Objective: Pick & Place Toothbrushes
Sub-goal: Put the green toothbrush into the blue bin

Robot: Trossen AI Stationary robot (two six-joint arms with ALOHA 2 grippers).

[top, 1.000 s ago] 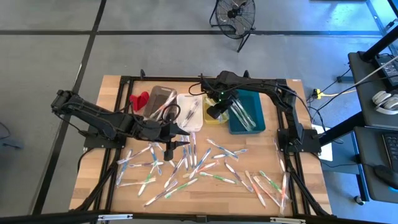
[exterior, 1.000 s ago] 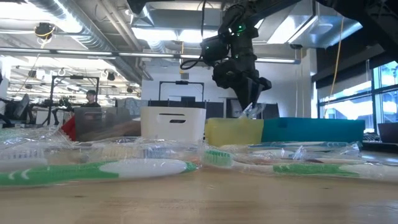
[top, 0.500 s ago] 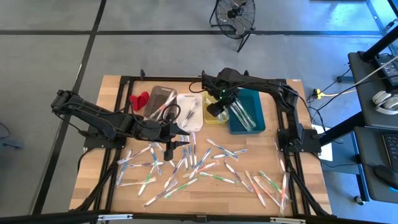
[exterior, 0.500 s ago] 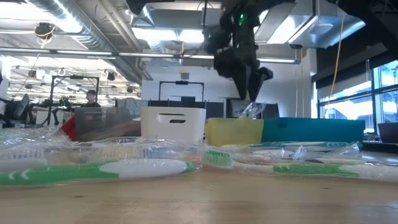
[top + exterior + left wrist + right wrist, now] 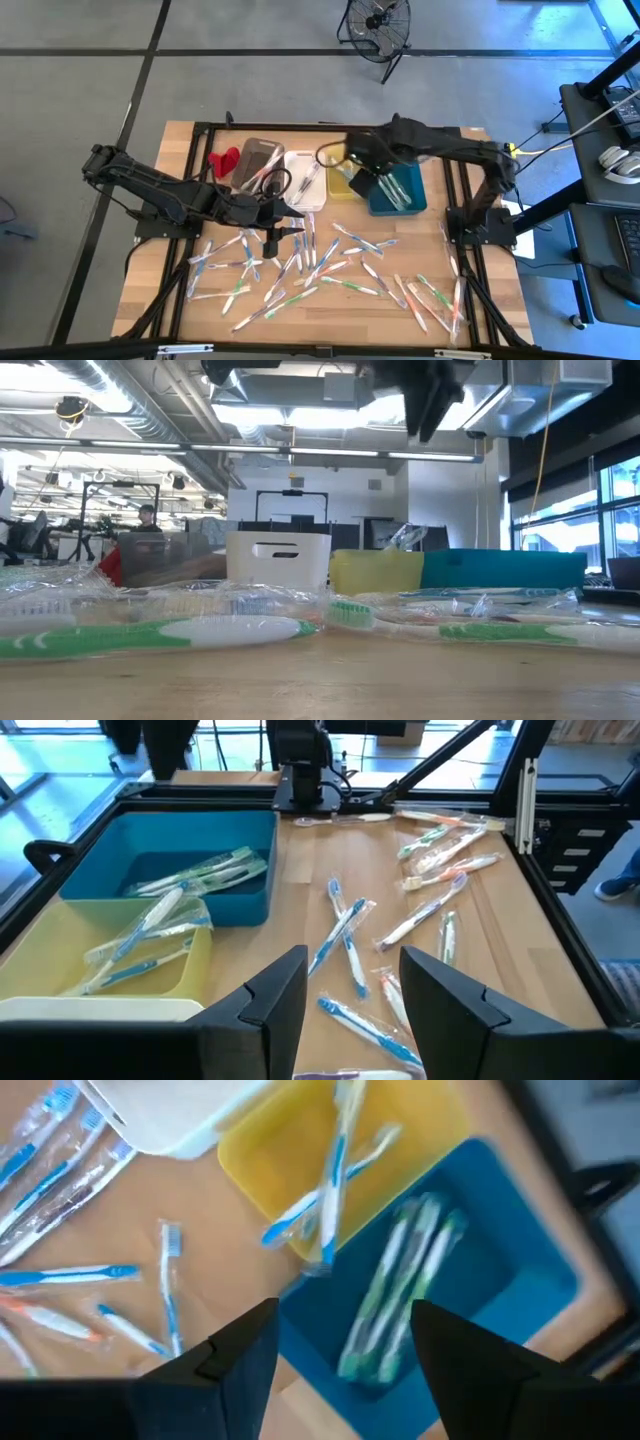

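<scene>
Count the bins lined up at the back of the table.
4, in a row: grey bin, white bin, yellow bin, teal bin. None looks hidden.

It is a robotics lab: open ceiling with pipes (image 5: 110,410), a floor fan (image 5: 378,25), and work desks (image 5: 70,545) behind.

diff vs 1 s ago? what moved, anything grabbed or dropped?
The right hand rose away from the yellow bin and drew back toward the teal bin; in the low view it climbed to the top edge. It is open and empty, and a blue toothbrush lies across the yellow bin's rim. The left hand stayed open above the scattered toothbrushes. Bins and table are unchanged.
</scene>
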